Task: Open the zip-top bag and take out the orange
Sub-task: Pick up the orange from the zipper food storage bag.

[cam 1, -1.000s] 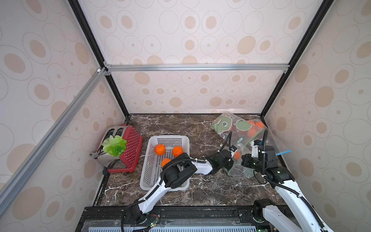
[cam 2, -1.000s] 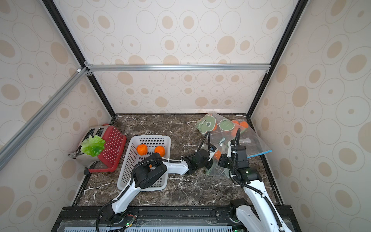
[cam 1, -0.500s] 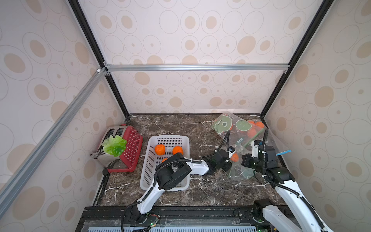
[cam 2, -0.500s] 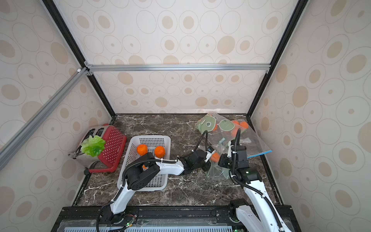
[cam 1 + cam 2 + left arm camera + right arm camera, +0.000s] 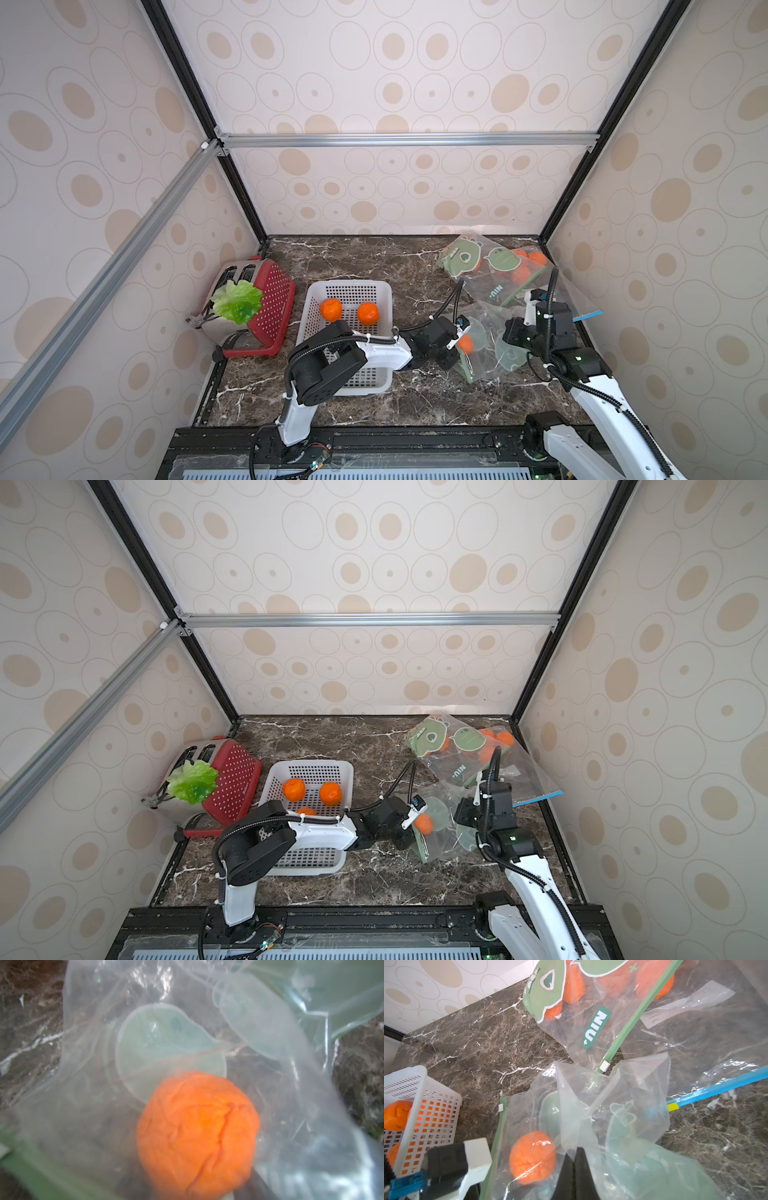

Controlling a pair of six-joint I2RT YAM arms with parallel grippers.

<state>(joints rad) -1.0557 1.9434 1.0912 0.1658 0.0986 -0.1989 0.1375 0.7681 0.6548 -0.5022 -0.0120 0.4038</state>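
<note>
Walls (image 5: 415, 83) on all sides are cream panels with tan ovals and thin ring outlines. Black corner posts (image 5: 185, 70), and a silver aluminium rail (image 5: 407, 139) runs across the back. Floor's a dark brown marble-look slab (image 5: 353, 257) with white veins. Soft, even light.

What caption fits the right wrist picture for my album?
Right end effector pinches the clear zip-top bag, an orange inside, white basket beside.

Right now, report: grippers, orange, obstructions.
Left gripper shut on orange, inside zip-top bag mouth. Right gripper shut, pinching bag film. Loose plastic around orange; white basket under left arm.
</note>
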